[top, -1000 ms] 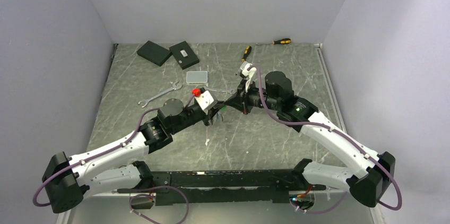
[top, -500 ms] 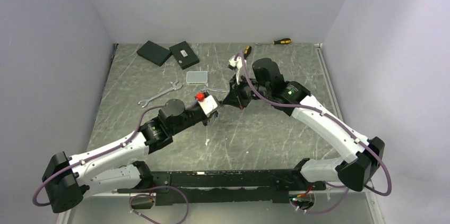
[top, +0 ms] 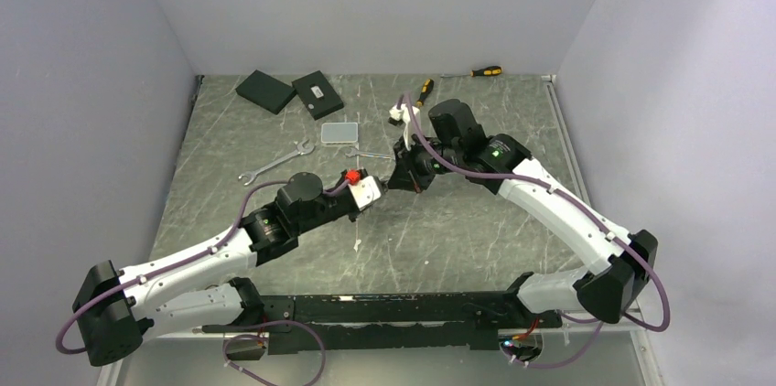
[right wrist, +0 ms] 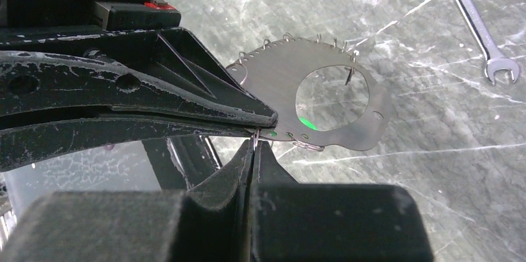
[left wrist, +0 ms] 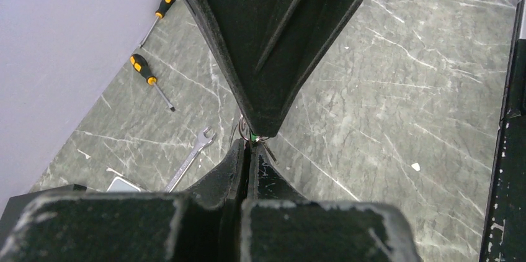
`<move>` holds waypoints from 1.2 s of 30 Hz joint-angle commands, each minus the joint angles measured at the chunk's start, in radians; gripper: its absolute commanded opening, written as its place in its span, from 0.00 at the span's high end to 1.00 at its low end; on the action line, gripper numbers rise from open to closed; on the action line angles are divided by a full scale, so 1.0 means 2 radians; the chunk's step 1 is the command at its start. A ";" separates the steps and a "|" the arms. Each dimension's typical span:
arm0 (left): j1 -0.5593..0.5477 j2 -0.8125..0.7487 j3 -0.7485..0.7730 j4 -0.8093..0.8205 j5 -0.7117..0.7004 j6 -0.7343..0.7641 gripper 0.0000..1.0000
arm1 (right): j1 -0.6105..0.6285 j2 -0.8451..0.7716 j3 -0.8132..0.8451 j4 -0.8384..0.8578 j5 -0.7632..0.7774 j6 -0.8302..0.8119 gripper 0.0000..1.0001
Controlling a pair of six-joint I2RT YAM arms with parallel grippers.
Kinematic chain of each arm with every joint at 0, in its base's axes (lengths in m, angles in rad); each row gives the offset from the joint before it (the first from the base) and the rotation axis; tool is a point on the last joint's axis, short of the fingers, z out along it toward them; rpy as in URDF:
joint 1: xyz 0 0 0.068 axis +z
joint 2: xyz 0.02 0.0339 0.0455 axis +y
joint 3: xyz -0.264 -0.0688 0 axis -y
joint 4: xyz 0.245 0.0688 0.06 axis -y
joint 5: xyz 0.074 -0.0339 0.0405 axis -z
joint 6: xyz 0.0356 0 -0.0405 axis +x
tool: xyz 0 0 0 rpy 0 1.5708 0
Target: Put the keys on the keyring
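We clamp left gripper (right wrist: 269, 117) on keyring (right wrist: 279, 88) rim, steadying it off table; right gripper (right wrist: 254, 144) pinched shut beside, tip to tip; its contents unclear.

The top external camera is looking down from above and behind the arm bases (top: 384, 313), facing the back wall (top: 384, 11) and taking in the whole bench (top: 476, 221) from well away. The left wrist camera is sitting right behind the left gripper (left wrist: 248, 147), peering along its jaws at very close range, across the bench toward the right gripper, with the back wall and the screwdrivers (left wrist: 152, 79) off to the left of the view. The right wrist camera is riding just behind the right gripper (right wrist: 254, 144), equally close, facing across the bench toward the left gripper. All three views are sharing the spot where the two gripper tips are meeting, and each is also catching the wrench (right wrist: 477, 20).
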 commanded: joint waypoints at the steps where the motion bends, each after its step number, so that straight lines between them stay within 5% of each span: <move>1: 0.005 -0.005 0.016 0.011 -0.010 0.022 1.00 | 0.002 0.008 0.027 -0.036 -0.028 -0.005 1.00; 4: 0.005 -0.003 0.016 0.010 -0.008 0.021 1.00 | 0.002 0.011 0.033 -0.035 -0.021 -0.004 1.00; 7: 0.005 -0.002 0.014 0.015 -0.008 0.014 1.00 | 0.002 0.015 0.046 -0.035 -0.003 -0.010 0.55; 10: 0.005 0.001 0.016 0.026 -0.031 -0.008 1.00 | 0.001 -0.017 0.026 0.017 0.029 -0.005 0.40; 16: 0.031 -0.006 0.020 0.062 -0.032 -0.112 1.00 | 0.000 -0.151 -0.156 0.258 0.071 0.006 0.38; 24: 0.064 0.003 0.043 0.068 -0.005 -0.213 1.00 | 0.001 -0.232 -0.320 0.442 0.078 -0.051 0.41; 36: 0.074 -0.006 0.047 0.074 0.033 -0.274 1.00 | 0.020 -0.212 -0.387 0.617 0.068 -0.083 0.47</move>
